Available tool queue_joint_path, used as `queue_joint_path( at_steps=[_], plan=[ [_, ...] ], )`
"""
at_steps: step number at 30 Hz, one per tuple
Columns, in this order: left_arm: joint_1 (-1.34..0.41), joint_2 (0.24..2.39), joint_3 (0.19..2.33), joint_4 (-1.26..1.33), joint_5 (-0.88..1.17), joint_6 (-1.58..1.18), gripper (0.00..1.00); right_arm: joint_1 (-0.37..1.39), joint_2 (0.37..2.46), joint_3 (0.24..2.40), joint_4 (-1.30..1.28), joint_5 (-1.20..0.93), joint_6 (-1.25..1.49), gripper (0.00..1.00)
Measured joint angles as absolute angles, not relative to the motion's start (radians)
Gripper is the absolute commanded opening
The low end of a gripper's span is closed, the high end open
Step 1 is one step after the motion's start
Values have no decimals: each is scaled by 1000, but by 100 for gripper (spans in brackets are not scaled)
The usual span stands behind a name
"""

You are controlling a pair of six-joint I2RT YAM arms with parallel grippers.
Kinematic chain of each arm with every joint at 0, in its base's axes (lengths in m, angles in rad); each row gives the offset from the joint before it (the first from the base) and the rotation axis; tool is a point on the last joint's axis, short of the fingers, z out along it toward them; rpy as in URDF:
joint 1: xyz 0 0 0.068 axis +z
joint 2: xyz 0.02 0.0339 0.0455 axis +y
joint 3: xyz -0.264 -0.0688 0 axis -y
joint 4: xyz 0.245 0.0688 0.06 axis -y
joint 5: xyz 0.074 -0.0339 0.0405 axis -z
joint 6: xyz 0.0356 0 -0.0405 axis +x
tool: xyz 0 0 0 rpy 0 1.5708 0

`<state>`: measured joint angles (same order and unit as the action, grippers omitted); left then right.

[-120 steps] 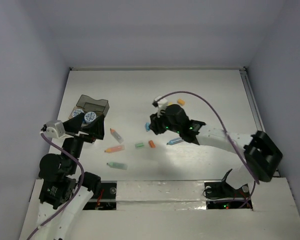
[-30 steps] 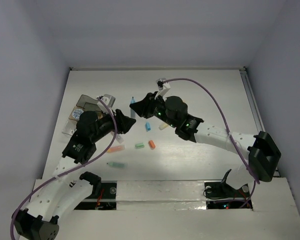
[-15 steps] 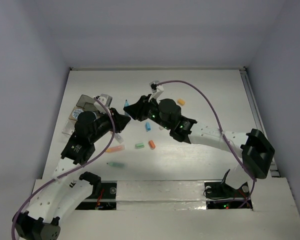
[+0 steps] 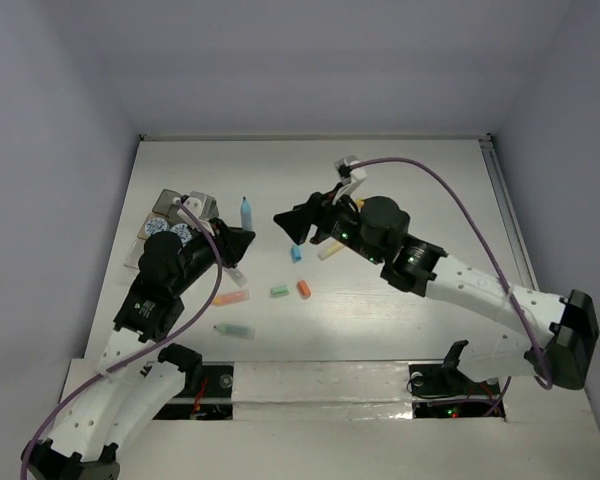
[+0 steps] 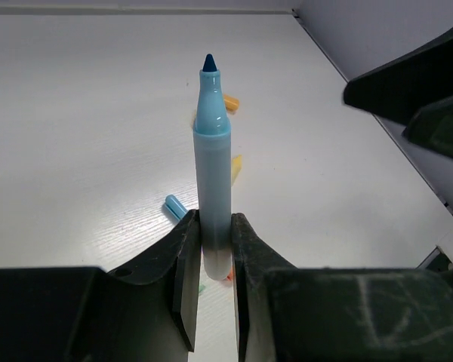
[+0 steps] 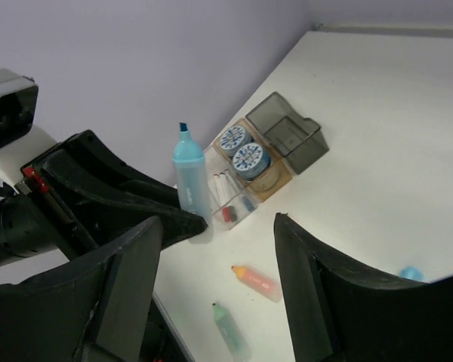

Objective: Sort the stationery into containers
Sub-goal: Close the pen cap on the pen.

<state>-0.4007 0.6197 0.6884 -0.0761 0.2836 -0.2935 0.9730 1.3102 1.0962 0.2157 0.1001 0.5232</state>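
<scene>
My left gripper (image 5: pixel 214 222) is shut on the lower end of a light blue marker (image 5: pixel 213 151), which stands upright with its tip up. In the top view the blue marker (image 4: pixel 245 212) sticks out past the left gripper (image 4: pixel 242 240). My right gripper (image 4: pixel 285 222) hangs just right of it, open and holding nothing. In the right wrist view its jaws stand wide apart (image 6: pixel 217 222), with the blue marker (image 6: pixel 190 177) beyond them. The containers sit at the left: a grey box (image 6: pixel 291 136), round blue-white pots (image 6: pixel 240 147) and a clear tray (image 6: pixel 238 200) with thin pens inside.
Loose stationery lies mid-table: an orange marker (image 4: pixel 230 298), a green marker (image 4: pixel 233 330), a green eraser (image 4: pixel 278 291), an orange eraser (image 4: pixel 304 289), a blue piece (image 4: pixel 296 253) and a yellow piece (image 4: pixel 328 251). Walls close in the table on the left, back and right.
The right gripper has let go of the blue marker, opened and drawn back to the right. The left gripper has shut on the marker and now holds it alone.
</scene>
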Motion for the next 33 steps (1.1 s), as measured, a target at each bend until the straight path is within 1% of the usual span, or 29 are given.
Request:
queue_joint_path(
  at_steps=[4,7,10,12,17,24,28,33],
  plan=[
    [-390,606,688,-80,279,-287,0,915,1242,1073,129,109,493,60],
    [-376,597,688,-80,280,-285,0,879,1283,1068,43,126,476,59],
    [-363,592,688,-80,282,-285,0,872,1400,1104,-81,145,437,59],
    [-358,591,688,-80,285,-285,0,872,1493,1156,-160,149,404,61],
    [-351,574,688,-87,276,-284,0,872,1718,1348,-326,163,321,65],
    [-342,531,689,-114,221,-277,0,872,1969,1599,-492,181,225,66],
    [-339,516,691,-126,195,-271,0,873,2072,1682,-557,184,193,66],
    [-338,499,695,-135,161,-270,0,878,2143,1736,-628,191,170,64]
  ],
)
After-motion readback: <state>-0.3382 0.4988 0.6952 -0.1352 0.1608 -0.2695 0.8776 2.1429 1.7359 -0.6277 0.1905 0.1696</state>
